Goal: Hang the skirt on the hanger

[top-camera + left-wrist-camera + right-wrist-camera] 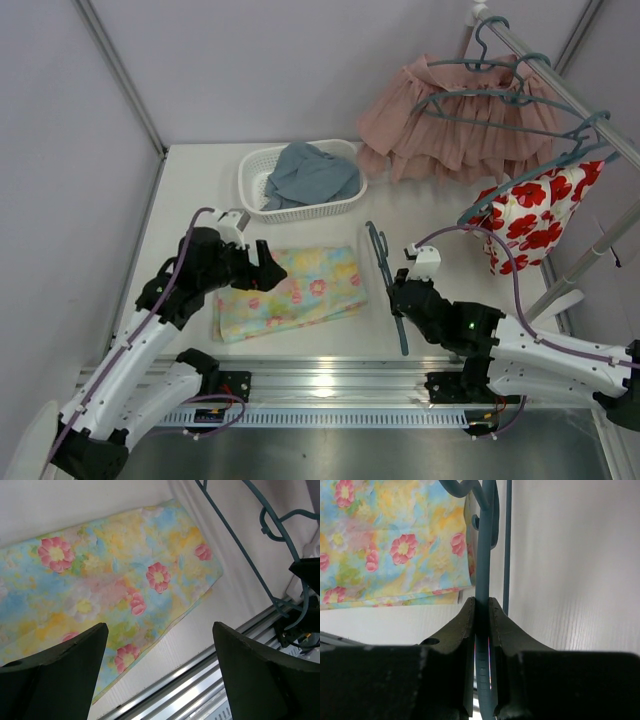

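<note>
The pastel floral skirt (pixel 295 290) lies flat on the table between the two arms. My left gripper (pixel 263 270) hovers over its left end, open, with nothing between its fingers. In the left wrist view the skirt (pixel 100 575) spreads out beyond the gripper (pixel 159 627). The teal hanger (pixel 383 262) stands just right of the skirt, hook toward the far side. My right gripper (pixel 400 297) is shut on its lower part. The right wrist view shows the hanger (pixel 487 540) pinched between the fingers of that gripper (pixel 481 602), with the skirt (pixel 390 545) to the left.
A white basket (pixel 250 165) with a grey-blue cloth (pixel 310 172) stands behind the skirt. At the back right a clothes rail (pixel 575 100) carries a pink pleated skirt (pixel 450 130), a white garment with red flowers (pixel 535 220) and more teal hangers. A metal rail (pixel 330 375) runs along the near edge.
</note>
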`<act>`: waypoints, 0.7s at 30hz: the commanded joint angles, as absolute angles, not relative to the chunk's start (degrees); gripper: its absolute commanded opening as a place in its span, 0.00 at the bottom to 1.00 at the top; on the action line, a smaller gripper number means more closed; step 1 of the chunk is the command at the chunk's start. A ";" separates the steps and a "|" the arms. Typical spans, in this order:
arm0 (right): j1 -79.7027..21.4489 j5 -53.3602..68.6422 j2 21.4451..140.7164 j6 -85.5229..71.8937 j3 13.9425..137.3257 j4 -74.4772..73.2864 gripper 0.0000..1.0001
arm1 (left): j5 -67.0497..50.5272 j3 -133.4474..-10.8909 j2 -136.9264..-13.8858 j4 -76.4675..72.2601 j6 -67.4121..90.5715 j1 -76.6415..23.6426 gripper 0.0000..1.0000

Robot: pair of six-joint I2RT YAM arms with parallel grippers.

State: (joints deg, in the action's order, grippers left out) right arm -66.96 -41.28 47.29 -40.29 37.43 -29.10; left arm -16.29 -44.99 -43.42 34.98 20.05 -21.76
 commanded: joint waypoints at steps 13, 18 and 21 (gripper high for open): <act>-60.29 -35.51 45.53 -38.76 25.58 -8.97 0.00 | 21.35 -51.66 -69.48 32.00 47.89 -48.77 0.96; -59.94 -35.24 41.75 -39.64 21.71 -8.09 0.00 | 26.97 -61.41 -80.84 31.99 49.74 -53.52 0.97; -59.41 -35.77 39.82 -40.86 20.05 -8.53 0.00 | 30.14 -68.28 -89.10 34.01 52.02 -55.81 0.97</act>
